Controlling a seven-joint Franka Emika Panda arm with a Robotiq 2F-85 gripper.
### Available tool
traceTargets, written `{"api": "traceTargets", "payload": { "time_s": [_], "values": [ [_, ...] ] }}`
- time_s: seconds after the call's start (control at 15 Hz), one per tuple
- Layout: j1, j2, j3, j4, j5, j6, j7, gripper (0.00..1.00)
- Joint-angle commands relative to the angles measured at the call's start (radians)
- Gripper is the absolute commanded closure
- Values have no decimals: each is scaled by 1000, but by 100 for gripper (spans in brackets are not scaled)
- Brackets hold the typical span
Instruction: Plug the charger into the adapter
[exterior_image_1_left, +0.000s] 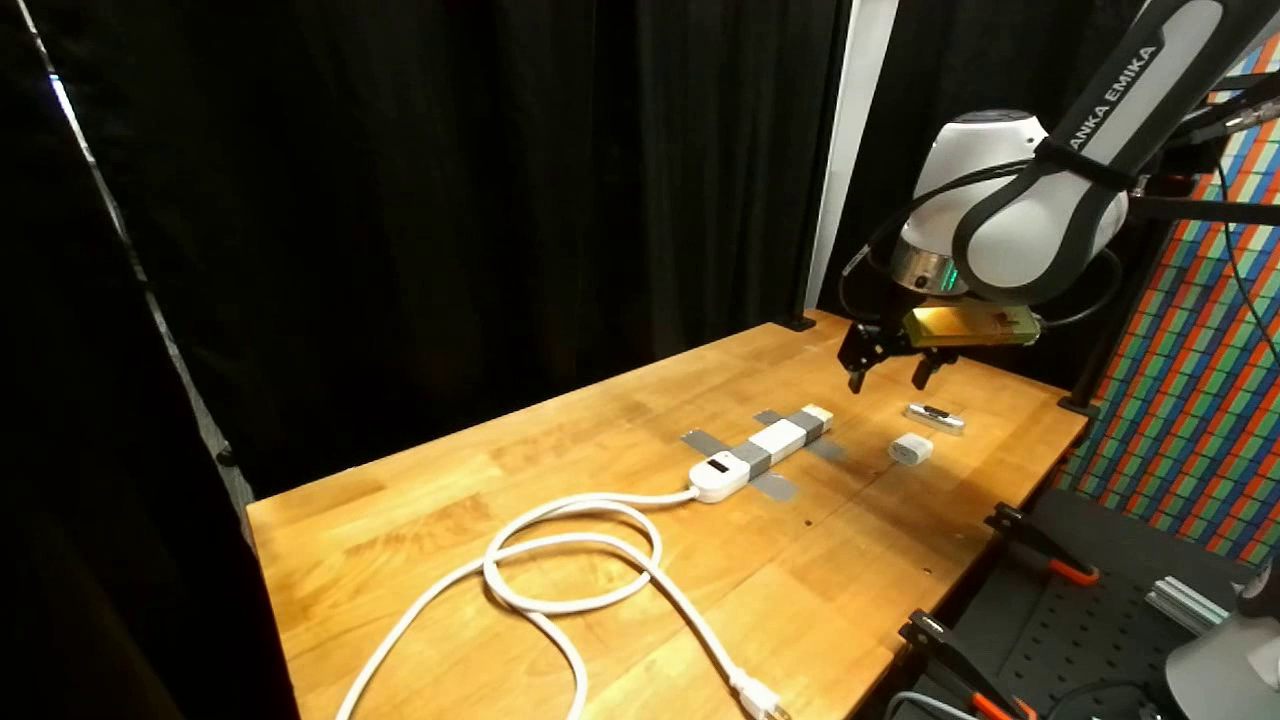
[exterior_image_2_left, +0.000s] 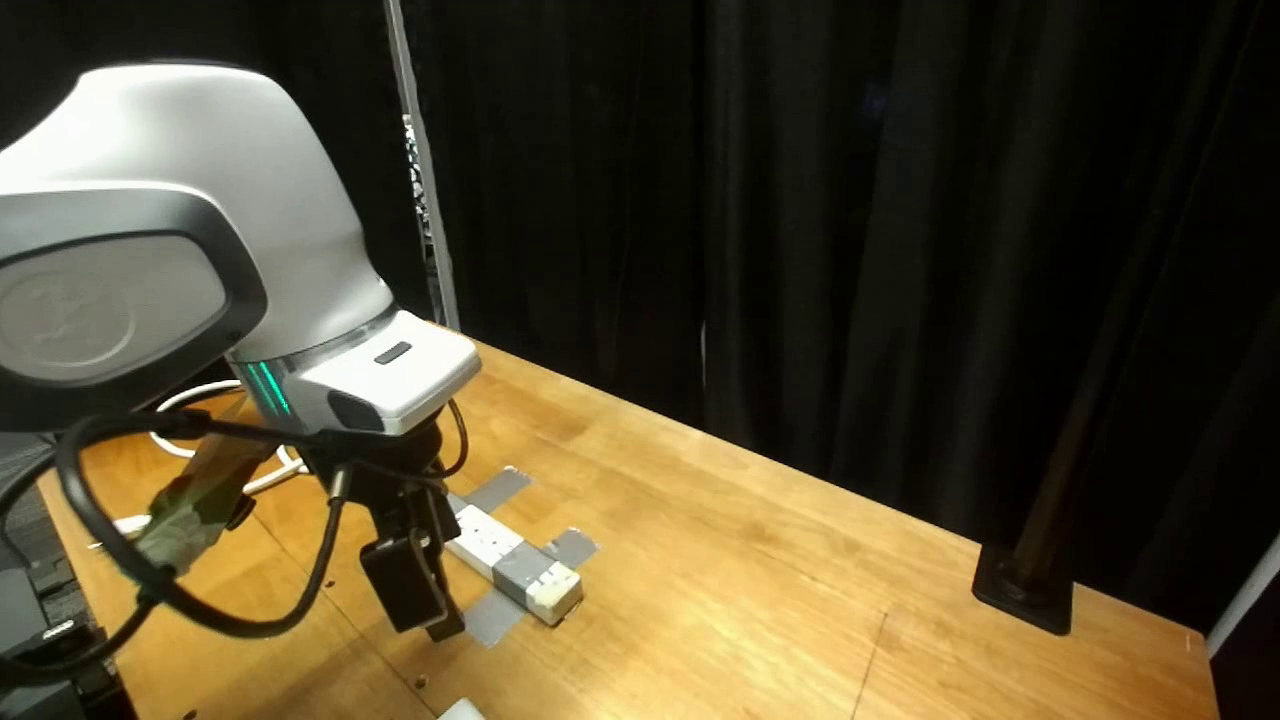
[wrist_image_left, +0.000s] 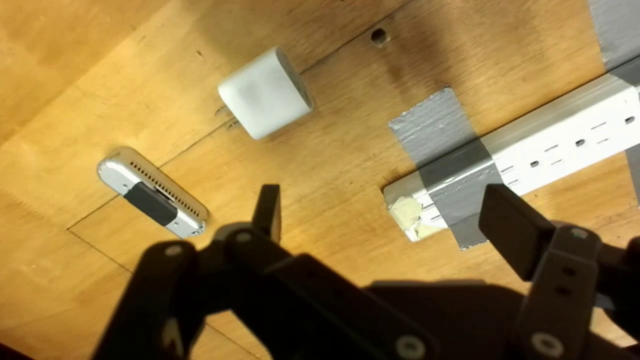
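The charger (exterior_image_1_left: 911, 449) is a small white block lying on its side on the wooden table. In the wrist view the charger (wrist_image_left: 265, 94) has its metal prongs pointing to the lower left. The adapter (exterior_image_1_left: 778, 438) is a white power strip taped flat to the table; it also shows in an exterior view (exterior_image_2_left: 487, 536) and in the wrist view (wrist_image_left: 565, 145), its sockets facing up. My gripper (exterior_image_1_left: 888, 378) is open and empty above the table; it also shows in an exterior view (exterior_image_2_left: 420, 600). In the wrist view the open fingers (wrist_image_left: 387, 215) stand apart from the charger, which is above and left.
A small silver object with a dark patch (wrist_image_left: 152, 192) lies near the charger; it also shows in an exterior view (exterior_image_1_left: 935, 416). The white cable (exterior_image_1_left: 590, 605) loops across the table. Grey tape (wrist_image_left: 435, 125) crosses the strip. Clamps (exterior_image_1_left: 1040, 545) grip the table's edge. Dark curtains surround it.
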Motion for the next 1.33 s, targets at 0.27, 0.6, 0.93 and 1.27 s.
{"api": "traceTargets", "payload": {
  "time_s": [0.27, 0.6, 0.93, 1.27],
  "values": [
    [-6, -1, 6, 1, 6, -1, -7, 0],
    [-18, -16, -78, 57, -332, -29, 495, 0],
    [11, 13, -82, 144, -511, -160, 875, 0],
    [89, 84, -65, 191, -616, -359, 1231, 0]
  ]
}}
